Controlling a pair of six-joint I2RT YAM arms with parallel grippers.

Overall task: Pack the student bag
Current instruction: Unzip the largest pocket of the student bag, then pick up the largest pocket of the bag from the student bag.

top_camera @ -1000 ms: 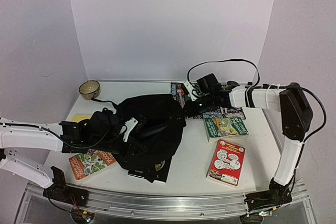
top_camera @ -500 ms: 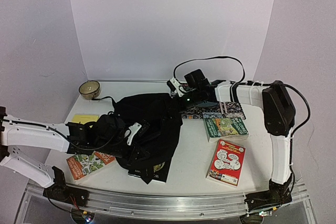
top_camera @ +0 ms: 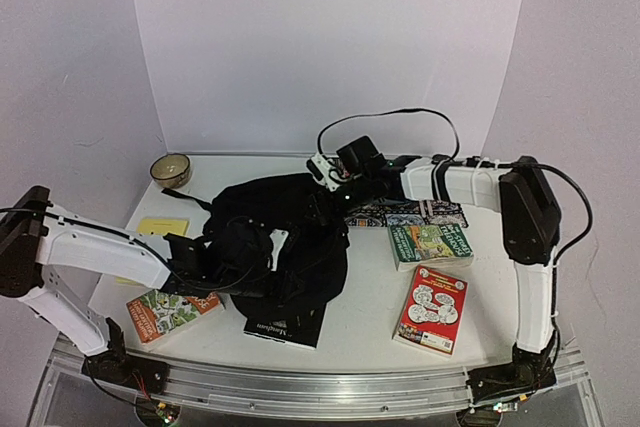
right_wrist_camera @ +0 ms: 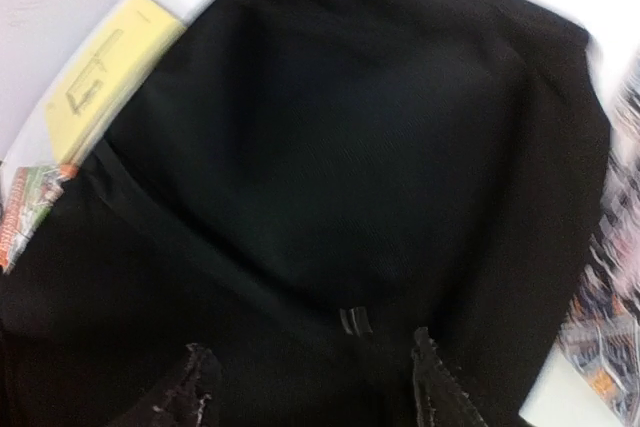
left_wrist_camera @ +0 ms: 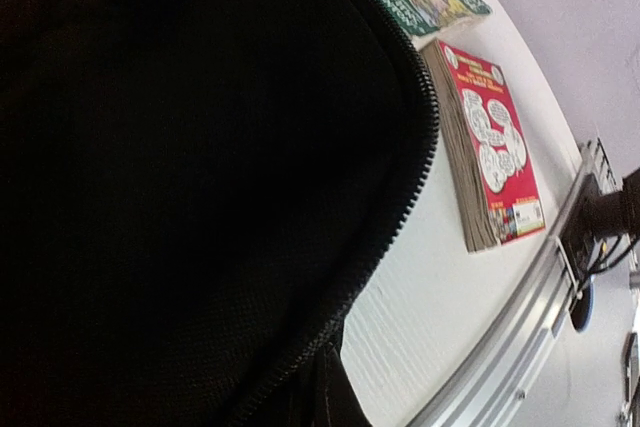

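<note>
Right gripper (right_wrist_camera: 315, 382) just spread apart over the student bag (top_camera: 290, 237) (books (top_camera: 430, 243) still outside); left gripper (top_camera: 240, 253) stayed closed.

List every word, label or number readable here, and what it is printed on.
Nothing reads with certainty.
On the green book: title lettering, too blurred.
On the red book: cover print, too small.
On the black book under the student bag: a white word, illegible.
On the book at the left: lettering, blurred.
</note>
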